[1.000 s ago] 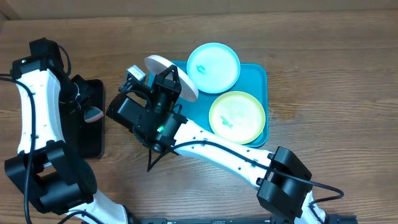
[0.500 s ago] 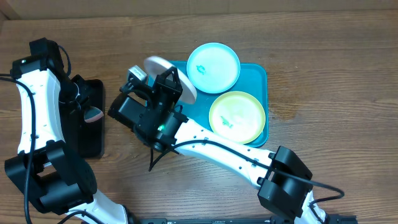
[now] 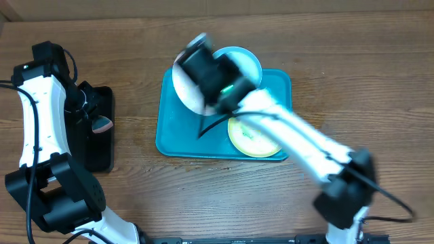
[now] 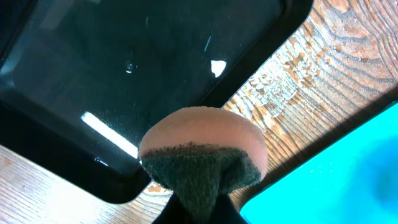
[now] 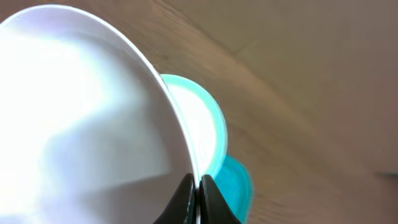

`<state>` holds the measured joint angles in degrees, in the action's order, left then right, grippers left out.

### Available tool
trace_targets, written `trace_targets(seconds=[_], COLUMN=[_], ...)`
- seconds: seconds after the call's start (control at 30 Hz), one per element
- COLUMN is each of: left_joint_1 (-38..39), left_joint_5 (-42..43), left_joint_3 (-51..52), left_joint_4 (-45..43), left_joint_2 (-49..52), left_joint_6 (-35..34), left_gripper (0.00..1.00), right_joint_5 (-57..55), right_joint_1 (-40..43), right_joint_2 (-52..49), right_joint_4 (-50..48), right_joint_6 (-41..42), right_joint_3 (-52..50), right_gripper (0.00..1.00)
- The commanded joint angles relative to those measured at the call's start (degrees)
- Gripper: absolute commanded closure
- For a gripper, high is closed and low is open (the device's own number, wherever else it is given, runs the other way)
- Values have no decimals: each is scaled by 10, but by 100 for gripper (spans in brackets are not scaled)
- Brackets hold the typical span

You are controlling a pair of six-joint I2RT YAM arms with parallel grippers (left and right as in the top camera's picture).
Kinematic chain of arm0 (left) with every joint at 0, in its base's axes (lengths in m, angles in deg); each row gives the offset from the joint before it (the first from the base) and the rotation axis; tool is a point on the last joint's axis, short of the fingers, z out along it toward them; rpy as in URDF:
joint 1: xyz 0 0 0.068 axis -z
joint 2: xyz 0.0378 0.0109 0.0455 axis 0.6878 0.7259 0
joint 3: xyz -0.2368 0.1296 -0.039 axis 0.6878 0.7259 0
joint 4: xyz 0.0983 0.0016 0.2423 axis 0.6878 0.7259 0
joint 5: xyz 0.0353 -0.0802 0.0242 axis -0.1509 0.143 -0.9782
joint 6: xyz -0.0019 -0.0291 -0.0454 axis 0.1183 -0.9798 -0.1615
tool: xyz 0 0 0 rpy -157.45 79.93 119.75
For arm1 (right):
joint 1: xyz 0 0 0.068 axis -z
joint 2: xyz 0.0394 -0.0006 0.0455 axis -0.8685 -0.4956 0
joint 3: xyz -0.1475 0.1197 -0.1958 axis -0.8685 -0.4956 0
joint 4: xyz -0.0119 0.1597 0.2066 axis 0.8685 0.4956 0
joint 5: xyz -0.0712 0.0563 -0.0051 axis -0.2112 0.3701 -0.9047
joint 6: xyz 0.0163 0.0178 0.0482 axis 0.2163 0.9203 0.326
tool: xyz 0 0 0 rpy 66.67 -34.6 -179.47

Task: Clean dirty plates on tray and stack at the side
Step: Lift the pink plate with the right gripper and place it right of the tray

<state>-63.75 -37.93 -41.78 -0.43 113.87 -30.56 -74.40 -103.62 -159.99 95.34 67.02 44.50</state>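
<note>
My right gripper (image 3: 201,83), blurred by motion, is shut on the rim of the white plate (image 3: 184,91) and holds it tilted above the turquoise tray (image 3: 175,139). In the right wrist view the fingertips (image 5: 198,186) pinch the white plate (image 5: 81,124) edge-on. The pale blue plate (image 3: 247,62) lies at the tray's far edge, and the yellow-green plate (image 3: 252,141) is partly under the arm. My left gripper (image 3: 95,119) is shut on a pink-and-green sponge (image 4: 202,149) over the black tray (image 4: 93,74).
The black tray (image 3: 95,150) lies left of the turquoise tray, with a strip of bare wood between them. The turquoise tray's corner (image 4: 339,180) shows in the left wrist view. My right arm crosses over the tray's right half.
My right arm has swung fast to the right and back, carrying the white plate a little to the right over the tray's far left part. The left arm has not moved.
</note>
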Motion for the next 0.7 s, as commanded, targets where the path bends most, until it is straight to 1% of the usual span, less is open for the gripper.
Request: trace_targets(seconds=[0.0, 0.07, 0.23, 0.47, 0.67], left_joint_1=[1, 1, 1, 1, 1], left_joint_5=[4, 4, 4, 4, 5], left_joint_3=[-5, -5, -5, -5, -5], left_joint_4=[1, 1, -3, -10, -10], left_joint_2=[-5, -5, -5, -5, -5], left_joint_6=[10, 9, 9, 9, 9], left_gripper=[96, 96, 96, 96, 96], right_joint_5=[261, 308, 317, 330, 330], right_joint_1=[112, 181, 322, 459, 541], right_joint_2=[61, 57, 54, 54, 53], right_joint_4=[12, 40, 87, 83, 22], right_joint_6=[71, 106, 183, 182, 188], right_joint_3=[24, 22, -19, -115, -199], right_gripper=[96, 96, 96, 96, 96])
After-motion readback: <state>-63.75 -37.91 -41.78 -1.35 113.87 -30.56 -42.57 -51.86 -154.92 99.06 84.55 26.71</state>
